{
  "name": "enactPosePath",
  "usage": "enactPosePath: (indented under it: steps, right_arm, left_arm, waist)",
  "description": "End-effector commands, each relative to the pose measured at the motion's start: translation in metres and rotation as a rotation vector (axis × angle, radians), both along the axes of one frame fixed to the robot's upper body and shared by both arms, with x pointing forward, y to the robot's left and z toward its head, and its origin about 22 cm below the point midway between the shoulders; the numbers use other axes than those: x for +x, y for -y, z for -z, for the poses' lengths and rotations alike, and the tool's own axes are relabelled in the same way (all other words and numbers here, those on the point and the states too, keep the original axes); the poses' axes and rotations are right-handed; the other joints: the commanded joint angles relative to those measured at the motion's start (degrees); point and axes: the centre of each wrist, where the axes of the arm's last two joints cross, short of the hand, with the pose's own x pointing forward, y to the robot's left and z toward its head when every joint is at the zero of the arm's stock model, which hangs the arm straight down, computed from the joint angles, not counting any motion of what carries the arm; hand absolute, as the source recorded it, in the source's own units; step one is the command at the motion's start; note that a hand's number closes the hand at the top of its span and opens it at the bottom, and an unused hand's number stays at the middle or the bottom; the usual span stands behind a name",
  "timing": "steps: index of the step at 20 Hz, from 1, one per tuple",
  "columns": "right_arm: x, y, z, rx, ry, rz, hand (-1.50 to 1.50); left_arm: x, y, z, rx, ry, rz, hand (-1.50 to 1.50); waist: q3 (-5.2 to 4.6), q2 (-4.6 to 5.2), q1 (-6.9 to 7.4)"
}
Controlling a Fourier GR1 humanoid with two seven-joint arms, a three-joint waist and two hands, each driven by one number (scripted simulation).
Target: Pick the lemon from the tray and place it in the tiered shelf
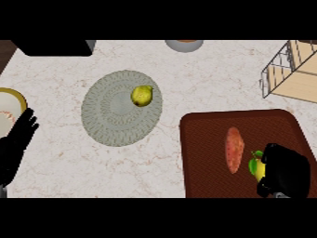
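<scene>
The marble counter (188,69) spreads wide, with the dark red tray (209,139) at lower right and the wire-and-wood tiered shelf (301,69) up in the top right corner, well apart from the action. By my read the task is barely begun: the lemon (256,166) is still on the tray, nothing sits in the shelf as far as can be seen, so lift, carry and placement all remain. A grey round mat (109,121) holds a yellow pear-like fruit (141,95); a reddish oval item (234,149) lies on the tray. Right hand (284,172) is right over the lemon, touching it, fingers curling against its side, closing but not plainly wrapped. Left hand (13,144) rests spread at the left edge
</scene>
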Motion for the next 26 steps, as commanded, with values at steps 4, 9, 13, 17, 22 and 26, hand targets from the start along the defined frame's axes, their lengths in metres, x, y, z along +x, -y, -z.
enactPosePath:
  steps: [4, 9, 13, 17, 22, 26]
  right_arm:
    - [0.027, 0.043, -0.054, 0.22, 0.122, -0.512, 1.5]
    - [0.022, 0.115, -0.103, 0.342, 0.225, -0.601, 1.5]
    - [0.013, 0.15, -0.143, 0.507, 0.288, -0.581, 1.5]
    - [-0.001, 0.172, -0.181, 0.648, 0.355, -0.549, 1.5]
    - [-0.014, 0.196, -0.236, 0.711, 0.483, -0.529, 1.5]
    - [-0.024, 0.196, -0.268, 0.713, 0.527, -0.517, 1.5]
  left_arm:
    - [0.007, 0.001, 0.001, 0.003, -0.007, 0.013, 0.0]
    - [0.004, -0.004, 0.0, -0.003, -0.004, -0.018, 0.0]
    - [-0.002, -0.009, 0.012, -0.009, -0.009, -0.022, 0.0]
    - [-0.011, -0.012, -0.003, 0.014, -0.006, -0.026, 0.0]
    - [-0.004, 0.006, 0.01, 0.004, -0.01, -0.017, 0.0]
    - [0.007, 0.005, 0.017, 0.005, -0.012, 0.004, 0.0]
  waist:
    - [0.35, 0.52, 0.21]
    - [0.2, 0.06, -0.84]
    - [0.1, 0.01, -1.33]
    - [0.1, -0.26, -1.0]
    - [0.06, -0.07, -0.75]
    - [0.05, 0.08, -0.5]
